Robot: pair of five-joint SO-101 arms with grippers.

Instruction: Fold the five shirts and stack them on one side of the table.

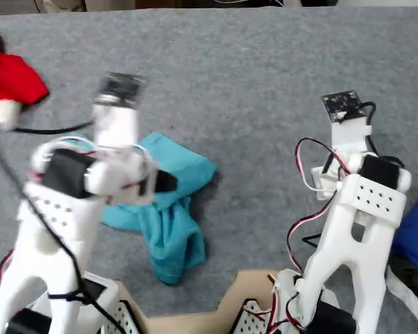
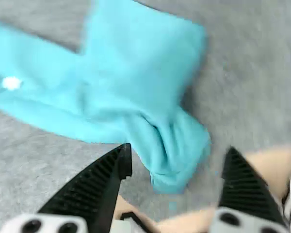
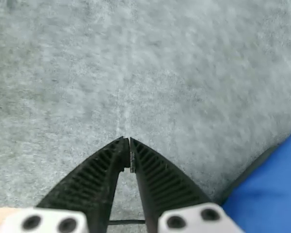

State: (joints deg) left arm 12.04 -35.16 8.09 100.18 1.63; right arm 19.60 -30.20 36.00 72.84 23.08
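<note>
Our left gripper gapes wide, empty; we should pinch the teal shirt at its bunched six-o'clock end. Right gripper sits closed, empty.

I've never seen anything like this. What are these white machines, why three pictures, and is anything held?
These are two small robot arms at a grey table. One picture looks down from above; the other two come from cameras on each arm's wrist, looking past its black hand. The left hand is open above a crumpled teal shirt, holding nothing. The right hand is shut and empty over bare table, near a blue shirt. A red shirt lies at a far corner.
</note>
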